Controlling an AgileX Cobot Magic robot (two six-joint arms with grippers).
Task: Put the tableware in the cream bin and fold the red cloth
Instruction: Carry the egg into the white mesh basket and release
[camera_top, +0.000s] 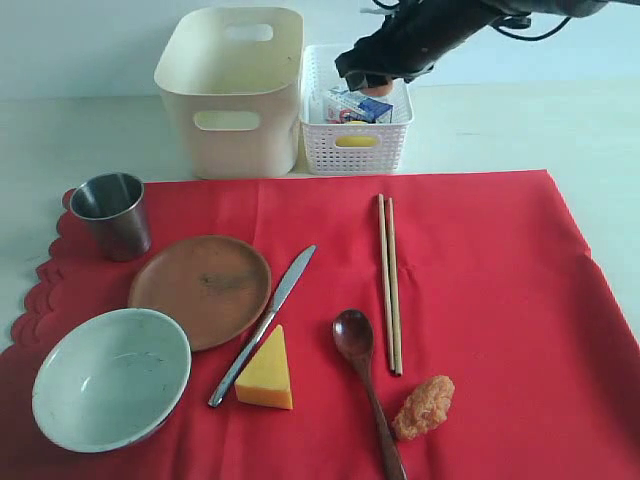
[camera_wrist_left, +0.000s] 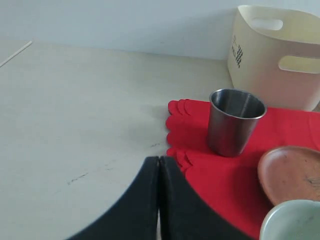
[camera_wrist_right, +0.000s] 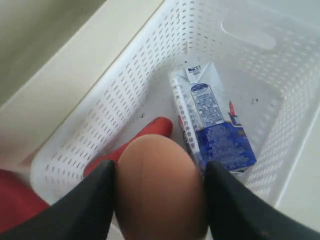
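My left gripper (camera_wrist_left: 159, 200), jaws pressed together and holding nothing, hangs over the bare desk (camera_top: 580, 130) just off the scalloped left edge of the red cloth (camera_top: 480, 280), which lies spread flat across the desk's front. On the cloth's far left corner the steel cup (camera_top: 112, 213) stands upright; the pale green-white bowl (camera_top: 110, 377) sits at the near left corner, and the round brown plate (camera_top: 200, 290) lies between them, a little to the right. The metal table knife (camera_top: 264, 338) lies slanted along the plate's right rim, with the cheese wedge (camera_top: 267, 372) just beside its handle. Next come the dark wooden spoon (camera_top: 362, 380), the wooden chopsticks (camera_top: 389, 283) laid side by side, and an orange-brown lump of food (camera_top: 424, 406) near the front edge. Behind the cloth's far edge the cream bin (camera_top: 232, 95) stands to the left of the white lattice basket (camera_top: 355, 145), their walls nearly touching. My right gripper (camera_wrist_right: 159, 200), its jaws partway apart, clasps a brown egg (camera_wrist_right: 160, 170) above the basket, where a milk carton (camera_wrist_right: 212, 120) and a red item (camera_wrist_right: 135, 142) lie.
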